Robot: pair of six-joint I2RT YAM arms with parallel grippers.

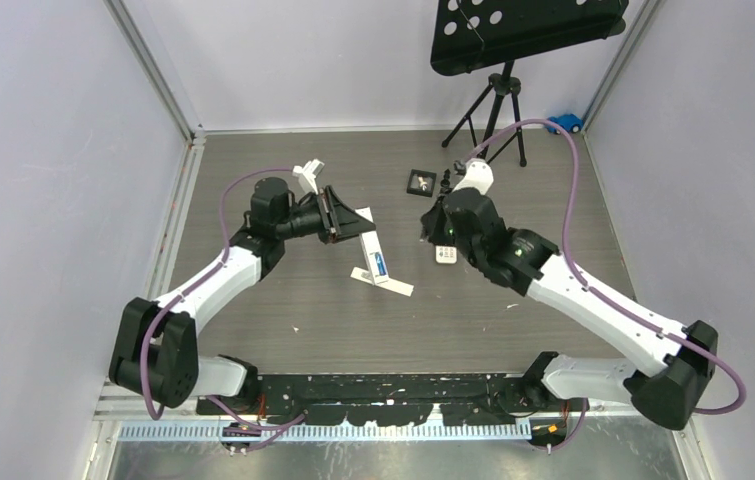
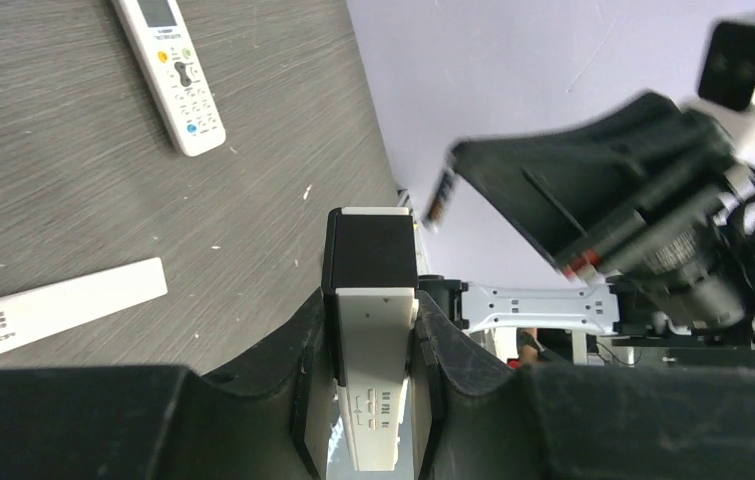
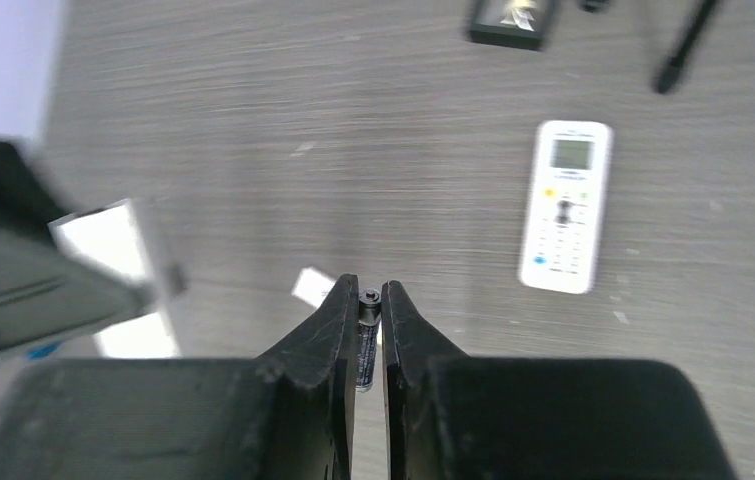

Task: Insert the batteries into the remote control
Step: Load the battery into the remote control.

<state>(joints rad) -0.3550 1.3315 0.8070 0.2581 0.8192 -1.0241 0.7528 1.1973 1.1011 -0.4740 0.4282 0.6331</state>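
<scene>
Grey wood-grain table [image 1: 303, 310] beneath; left gripper [image 2: 371, 305] clamps a white box [image 2: 369, 250], right gripper [image 3: 364, 290] pinches a dark battery [image 3: 366, 345] lengthwise between its fingers [image 3: 328, 325], the remote lying on the table

Lilac walls [image 1: 53, 150], grey woodgrain tabletop [image 1: 353, 335]
</scene>
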